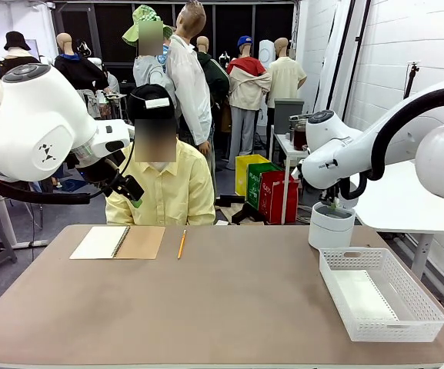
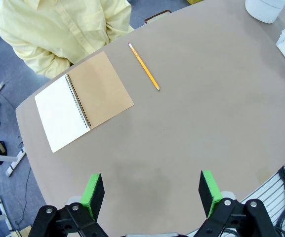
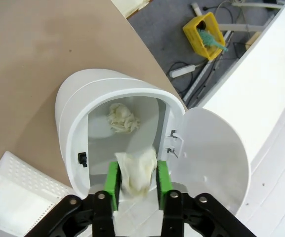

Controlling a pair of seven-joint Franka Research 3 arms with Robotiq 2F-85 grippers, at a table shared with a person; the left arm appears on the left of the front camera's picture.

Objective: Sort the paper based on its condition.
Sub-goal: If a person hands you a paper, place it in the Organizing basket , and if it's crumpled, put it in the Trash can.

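Hanging over the open white bin (image 3: pixel 132 143), the right gripper (image 3: pixel 137 181) has a crumpled paper wad (image 3: pixel 136 173) between its green pads; whether they still pinch it or have let go is hard to tell. One more crumpled ball (image 3: pixel 122 118) lies deeper inside. The bin's lid (image 3: pixel 214 158) swings open at the frame's right. At lower left, the white basket (image 3: pixel 14 173), cut by the edge, holds flat paper (image 3: pixel 11 200). The left gripper (image 2: pixel 152 193) hangs spread wide with nothing in it above bare tabletop (image 2: pixel 206 118), one notebook (image 2: pixel 83 98) and one pencil (image 2: pixel 143 65) lying well beyond it.
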